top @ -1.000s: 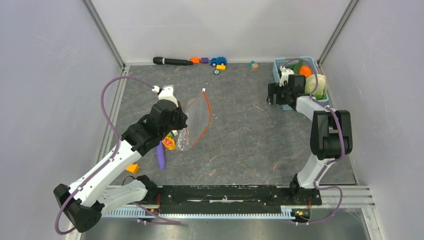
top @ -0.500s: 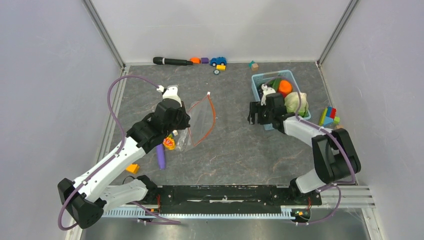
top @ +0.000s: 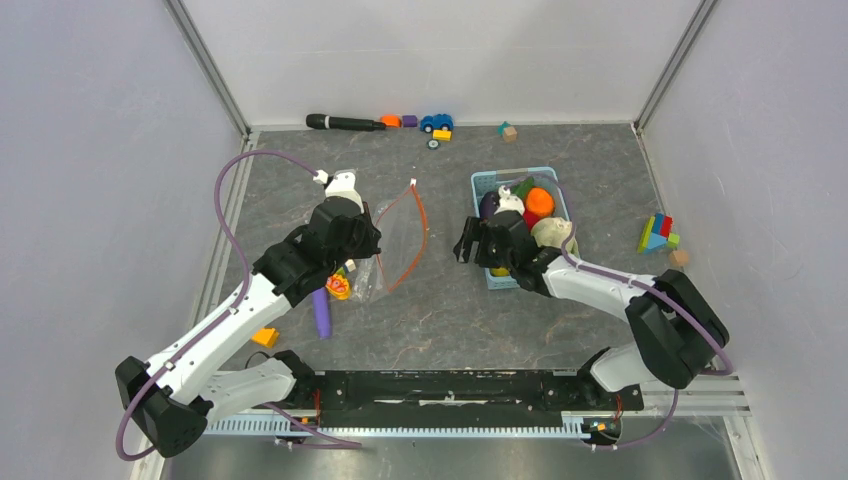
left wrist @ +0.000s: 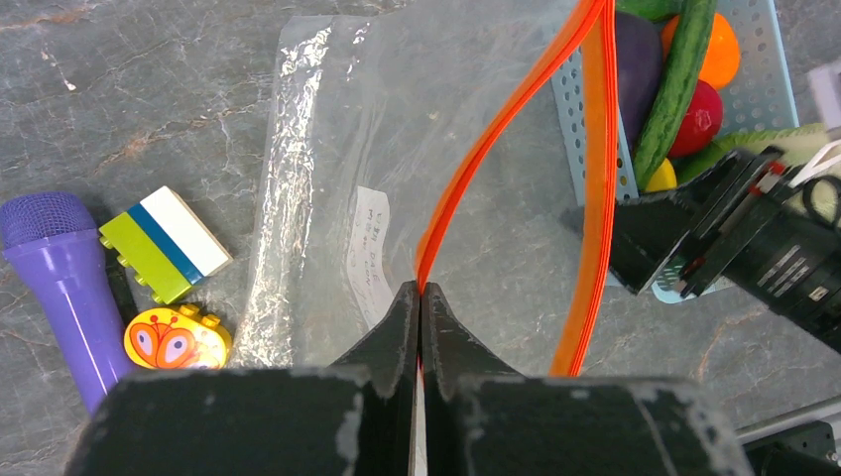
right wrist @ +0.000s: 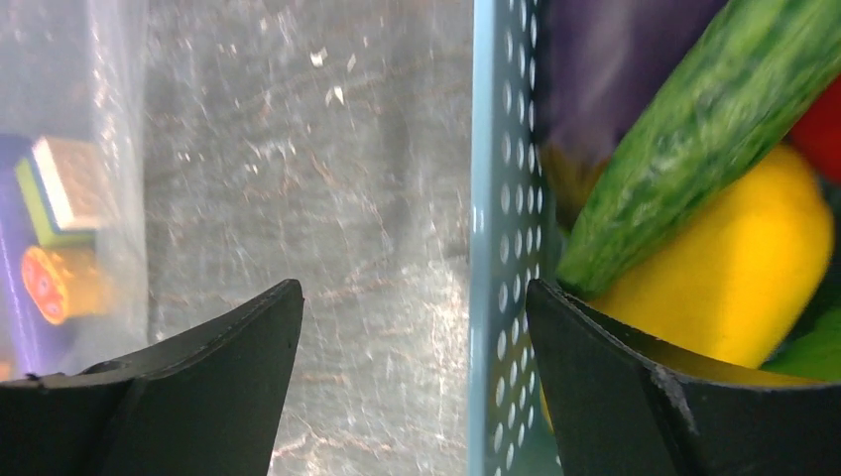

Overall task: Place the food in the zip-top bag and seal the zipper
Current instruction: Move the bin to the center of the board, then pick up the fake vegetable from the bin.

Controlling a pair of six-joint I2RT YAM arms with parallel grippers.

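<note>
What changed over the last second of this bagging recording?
The right tool, jaws open astride the wall of the light blue basket, pulled it with its food from the far right corner leftward and nearer, toward the zip-top bag. The left tool stayed shut on the zipper, holding the mouth open.

Even soft light, faint shadows; glare streaks on zip-top bag point(left wrist: 283, 188); right wrist view blurred.

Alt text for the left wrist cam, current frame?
The left gripper is shut on the orange-red zipper of the clear zip-top bag, its mouth gaping. Beside it, the open right gripper straddles the wall of a blue basket holding eggplant and cucumber; a purple toy microphone lies at frame left.
</note>
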